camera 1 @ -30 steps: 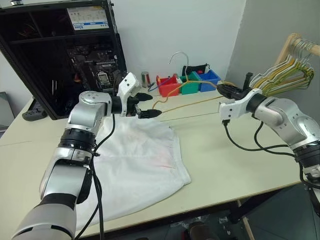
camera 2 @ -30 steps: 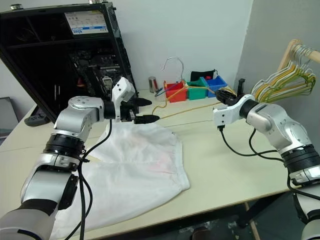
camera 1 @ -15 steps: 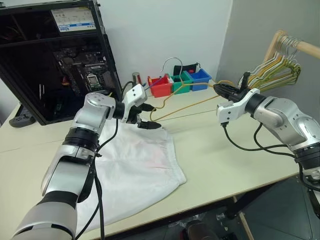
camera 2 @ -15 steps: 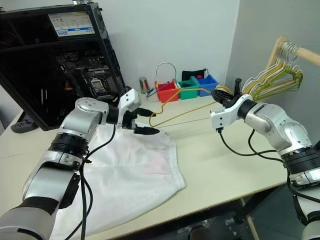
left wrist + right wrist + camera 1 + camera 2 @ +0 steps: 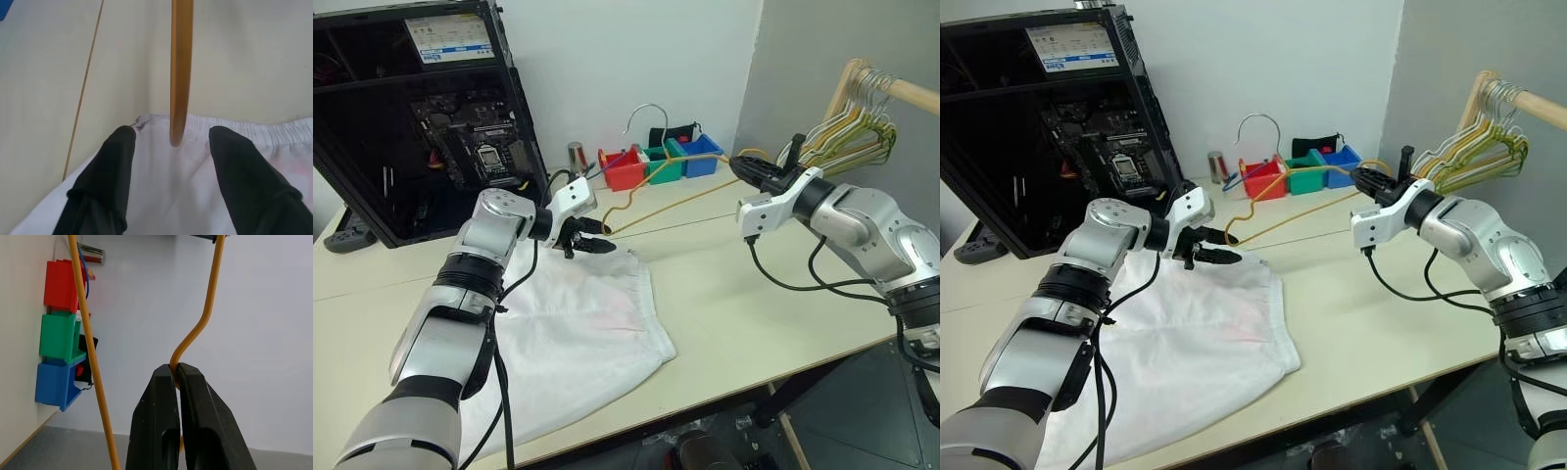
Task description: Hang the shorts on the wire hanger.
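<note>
In the left eye view the shorts (image 5: 573, 328) lie flat and wrinkled on the pale worktop (image 5: 773, 323), their waistband edge toward the right side. The left end effector (image 5: 590, 238) is low over the far edge of the shorts, with its two black fingers apart and one tip of the wire hanger (image 5: 656, 196) close to them. The right end effector (image 5: 751, 172) is raised above the worktop on the right side and holds the other corner of the wire hanger, so the thin golden wire goes across between the two arms, with its silvery hook standing up in front of the red, green and blue bins (image 5: 658, 164). Behind the left arm stands an open black computer case (image 5: 421, 108), and at the far right a bunch of hangers (image 5: 847, 137) hangs on a wooden rail. In the left wrist view the fingers (image 5: 110, 171) are clearly separated — the wire end comes between them and the elastic waistband lies just under its tip; the fingers do not clamp anything. In the right wrist view the fingers (image 5: 161, 421) are pressed together on a bend of the wire.
</note>
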### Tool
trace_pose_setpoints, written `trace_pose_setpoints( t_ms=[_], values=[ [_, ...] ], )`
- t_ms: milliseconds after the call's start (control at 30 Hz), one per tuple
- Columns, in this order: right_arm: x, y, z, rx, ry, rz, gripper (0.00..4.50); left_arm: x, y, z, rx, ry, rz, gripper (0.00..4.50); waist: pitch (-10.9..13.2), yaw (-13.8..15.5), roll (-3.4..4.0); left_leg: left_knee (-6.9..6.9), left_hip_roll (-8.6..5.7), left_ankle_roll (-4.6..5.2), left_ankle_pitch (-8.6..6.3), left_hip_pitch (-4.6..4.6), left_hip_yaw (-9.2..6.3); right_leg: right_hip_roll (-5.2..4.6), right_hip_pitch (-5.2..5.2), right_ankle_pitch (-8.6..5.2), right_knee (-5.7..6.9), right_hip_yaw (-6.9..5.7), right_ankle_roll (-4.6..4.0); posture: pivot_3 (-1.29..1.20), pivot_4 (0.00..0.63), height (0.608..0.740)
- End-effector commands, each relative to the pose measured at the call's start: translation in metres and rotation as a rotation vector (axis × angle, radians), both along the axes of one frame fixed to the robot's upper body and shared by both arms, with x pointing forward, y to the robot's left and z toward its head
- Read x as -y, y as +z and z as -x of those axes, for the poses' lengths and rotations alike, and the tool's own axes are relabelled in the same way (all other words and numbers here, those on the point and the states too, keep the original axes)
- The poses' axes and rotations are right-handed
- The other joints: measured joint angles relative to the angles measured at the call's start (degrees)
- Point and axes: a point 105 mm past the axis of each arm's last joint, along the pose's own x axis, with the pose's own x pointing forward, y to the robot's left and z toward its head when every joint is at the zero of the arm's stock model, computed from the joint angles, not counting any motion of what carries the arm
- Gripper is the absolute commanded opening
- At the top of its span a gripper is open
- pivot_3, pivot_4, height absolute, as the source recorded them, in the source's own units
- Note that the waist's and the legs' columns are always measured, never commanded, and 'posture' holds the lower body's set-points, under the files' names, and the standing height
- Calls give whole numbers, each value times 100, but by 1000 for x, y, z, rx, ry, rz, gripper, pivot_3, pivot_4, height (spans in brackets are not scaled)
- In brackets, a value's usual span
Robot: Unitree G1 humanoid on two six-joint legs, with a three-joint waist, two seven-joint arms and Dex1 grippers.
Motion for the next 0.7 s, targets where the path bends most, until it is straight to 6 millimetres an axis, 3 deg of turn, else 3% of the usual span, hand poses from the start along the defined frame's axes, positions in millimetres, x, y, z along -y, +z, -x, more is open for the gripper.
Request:
trace_pose_setpoints(
  t_ms=[33, 267, 633, 700],
  values=[
    [-1, 18, 1, 58, 6, -25, 0, 1, 17, -2, 59, 1, 34, 1393, 0, 1, 0, 0, 0, 0, 0, 0, 0, 0, 0, 0, 0, 0, 0, -244, 0, 740],
    [-4, 17, 1, 55, 12, -28, 0, 4, 18, 1, 53, -13, 50, 48, 0, 8, 0, 1, 0, 0, 0, 0, 0, -1, 0, 0, 2, 0, 0, -238, 0, 740],
    [-3, 15, 0, 42, 9, -34, 0, 4, 16, -1, 78, -1, 30, 21, 0, 10, 0, 1, -1, 0, 0, 0, 0, -1, 0, 0, 3, 1, -1, -243, 0, 740],
    [-2, 3, -2, -49, -9, -39, 0, 3, 15, -3, 86, 16, 27, 21, 0, 10, 0, 1, -1, 0, 0, 0, 0, -1, 0, 0, 3, 1, -1, -243, 0, 740]
  ],
)
